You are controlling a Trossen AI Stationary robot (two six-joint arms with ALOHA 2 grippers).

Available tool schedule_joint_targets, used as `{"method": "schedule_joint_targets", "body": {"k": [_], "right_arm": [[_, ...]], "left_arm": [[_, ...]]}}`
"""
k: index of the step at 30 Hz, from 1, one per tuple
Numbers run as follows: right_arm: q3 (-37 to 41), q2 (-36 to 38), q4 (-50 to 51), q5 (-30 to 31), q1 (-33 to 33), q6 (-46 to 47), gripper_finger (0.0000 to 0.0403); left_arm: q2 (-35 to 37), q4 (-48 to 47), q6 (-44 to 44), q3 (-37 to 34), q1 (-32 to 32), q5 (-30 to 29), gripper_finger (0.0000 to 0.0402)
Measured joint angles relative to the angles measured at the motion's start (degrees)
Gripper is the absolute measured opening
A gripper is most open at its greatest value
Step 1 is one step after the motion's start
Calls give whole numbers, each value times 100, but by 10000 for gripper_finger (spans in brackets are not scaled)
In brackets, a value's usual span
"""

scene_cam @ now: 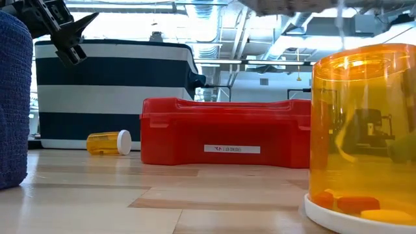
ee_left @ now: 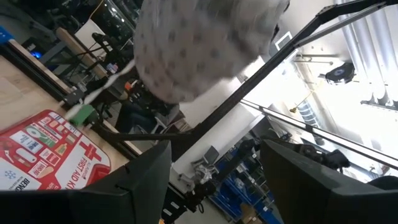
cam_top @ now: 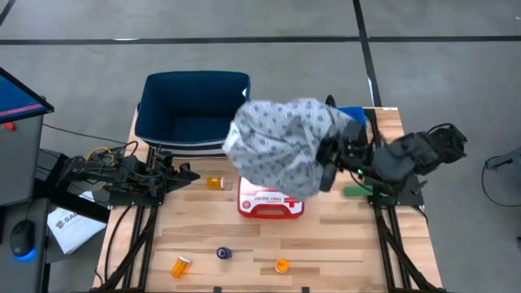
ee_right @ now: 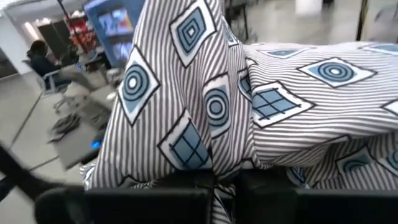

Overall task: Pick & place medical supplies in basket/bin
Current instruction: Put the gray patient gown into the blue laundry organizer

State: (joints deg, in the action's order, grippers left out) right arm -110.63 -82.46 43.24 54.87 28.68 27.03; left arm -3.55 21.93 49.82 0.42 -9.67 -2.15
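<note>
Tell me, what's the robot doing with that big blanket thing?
The right hand is pinching a grey-white patterned cloth and holding it up in the air, over the first-aid case and right next to the navy basket. The left hand waits open at the table's left side. Orange pill bottles are lying on the table.

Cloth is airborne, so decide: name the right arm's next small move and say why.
Probably carry the cloth a little further toward the navy basket, then release. The right pincer holds it lifted over the first-aid case, only its edge overlapping the basket's rim.
</note>
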Motion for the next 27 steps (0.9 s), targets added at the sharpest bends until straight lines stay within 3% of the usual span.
{"method": "schedule_joint_targets", "body": {"k": [10, 19, 27], "right_arm": [[0, 0, -1668, -215, -919, -2372, 11], [0, -237, -3556, -1541, -1875, -3768, 11], [6, -900, -4353, -2560, -2655, -3922, 11]], "left_arm": [[0, 4, -140, -2, 0, 0, 239], [2, 4, -153, -2, -2, 0, 239], [2, 4, -154, -2, -2, 0, 239]]}}
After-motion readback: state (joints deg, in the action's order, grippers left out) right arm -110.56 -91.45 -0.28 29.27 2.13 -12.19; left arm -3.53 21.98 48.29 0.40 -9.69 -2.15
